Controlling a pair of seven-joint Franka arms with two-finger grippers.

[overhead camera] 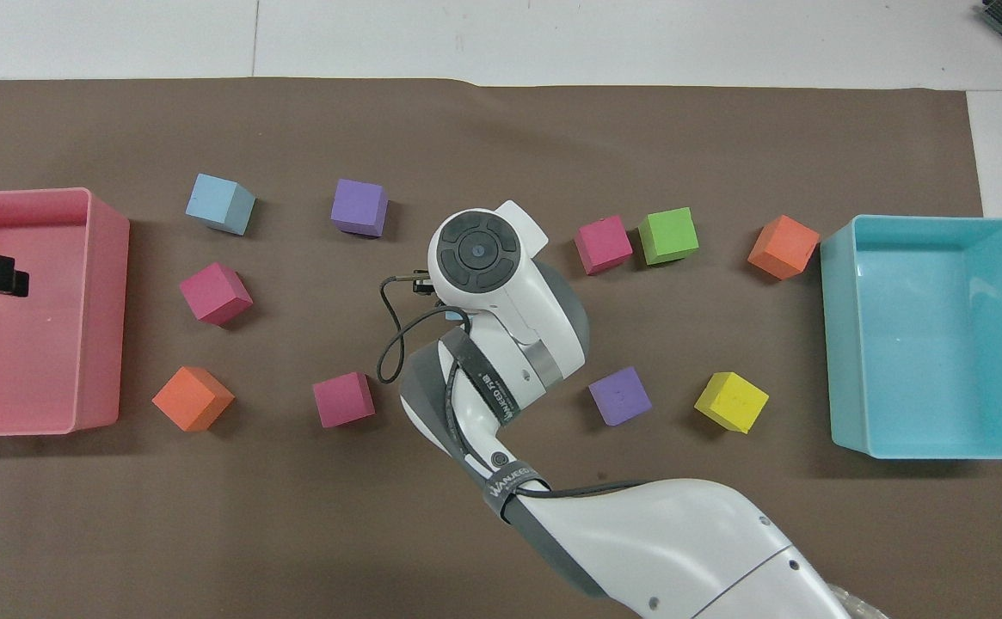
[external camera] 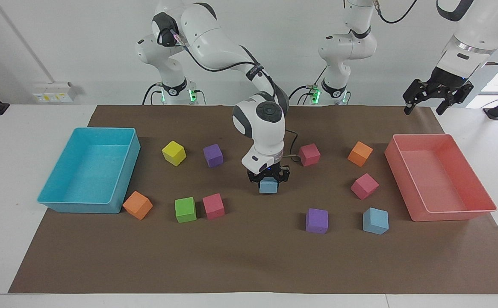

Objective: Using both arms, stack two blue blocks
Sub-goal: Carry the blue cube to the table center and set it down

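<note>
The right gripper (external camera: 268,183) clamps one light-blue foam cube (external camera: 268,187) over mid-mat. At its four o'clock in the facing view, the second blue cube (external camera: 375,220) sits beside the pink tray (external camera: 454,211). The left gripper (external camera: 437,92) waits spread wide and empty above that tray.

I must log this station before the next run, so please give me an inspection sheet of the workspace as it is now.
Surface: brown mat on a white table.
Job's things: one blue block in the right gripper, low over the mat's middle; the second blue block on the mat beside the pink tray. Not stacked yet.
Clutter: turquoise tray; loose cubes: three pink, two purple, two orange, one yellow, one green.
Grippers: right shut on its block; left gripper open, waiting in the air by the pink tray.
Cables: black cable loops at the right wrist.
Surroundings: white wall, socket box.
</note>
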